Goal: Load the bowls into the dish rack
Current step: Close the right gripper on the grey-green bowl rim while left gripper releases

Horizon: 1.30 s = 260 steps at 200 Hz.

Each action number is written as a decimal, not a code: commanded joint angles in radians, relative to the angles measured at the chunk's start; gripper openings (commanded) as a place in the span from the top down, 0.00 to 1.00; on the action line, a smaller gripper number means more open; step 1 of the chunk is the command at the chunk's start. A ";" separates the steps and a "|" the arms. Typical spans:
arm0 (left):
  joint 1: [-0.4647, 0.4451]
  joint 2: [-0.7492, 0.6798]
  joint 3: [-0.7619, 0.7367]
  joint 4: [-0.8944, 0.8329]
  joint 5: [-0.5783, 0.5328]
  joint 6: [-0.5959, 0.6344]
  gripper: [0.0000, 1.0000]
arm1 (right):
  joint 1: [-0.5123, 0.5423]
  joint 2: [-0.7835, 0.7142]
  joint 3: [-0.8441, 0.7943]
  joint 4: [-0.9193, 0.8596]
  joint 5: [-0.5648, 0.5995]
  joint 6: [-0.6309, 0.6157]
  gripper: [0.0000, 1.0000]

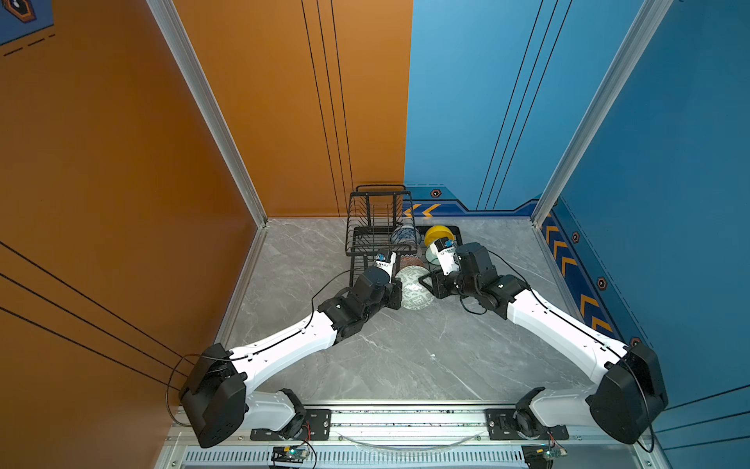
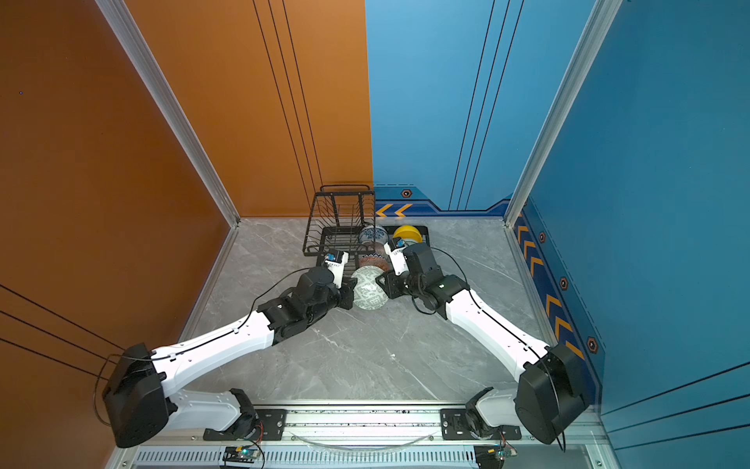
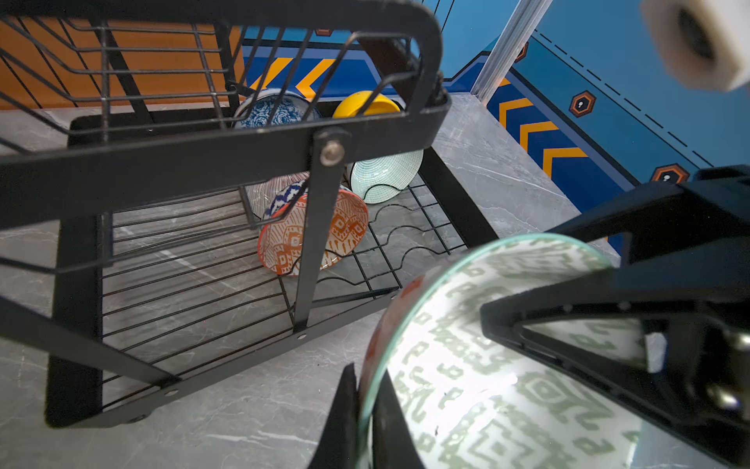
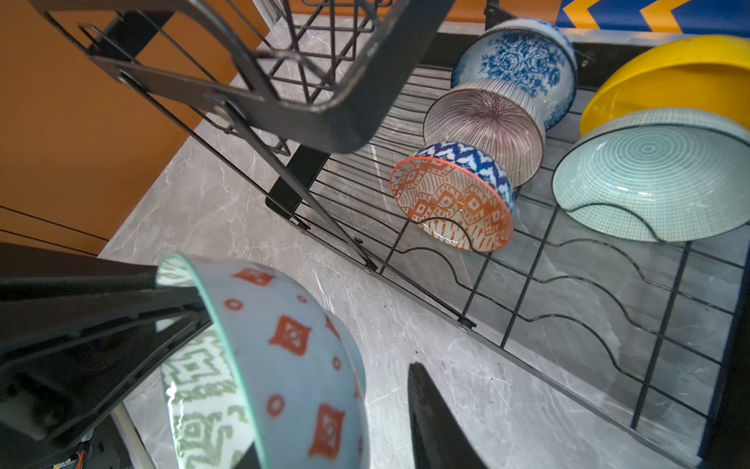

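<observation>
**A:** Where is the green-and-white patterned round ceramic bowl [image 1: 414, 290]?

**B:** It is tipped on edge just outside the black wire dish rack [image 3: 162, 166], on the rack's side nearest your arms, over the grey marbled bench [image 1: 406, 357]. Your left hand [image 3: 366, 410] is pinching its rim. Your right hand [image 1: 426, 286] straddles the opposite wall, part spread, and its outer finger [image 4: 438, 414] is not touching.

**A:** What is the risk?

**B:** The rim is glazed and the pinch is thin. If you release left before right bites, the bowl probably slips and drops. A careless lift could hit the rack's raised basket [image 4: 324, 122] or the orange-and-white geometric bowl [image 4: 450, 203] in the rack's slots.
</observation>
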 commanded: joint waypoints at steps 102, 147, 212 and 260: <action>0.004 -0.028 -0.018 0.080 0.041 0.003 1.00 | 0.009 0.027 0.028 -0.022 0.004 0.010 1.00; 0.009 -0.011 0.023 0.004 0.124 0.036 0.60 | 0.009 0.013 0.009 -0.021 0.029 -0.003 1.00; 0.007 -0.078 0.016 -0.052 0.196 0.112 0.02 | 0.014 -0.009 -0.022 -0.028 0.096 -0.034 1.00; 0.017 -0.155 -0.012 -0.123 0.164 0.139 0.02 | -0.008 -0.023 -0.037 -0.037 0.142 -0.080 1.00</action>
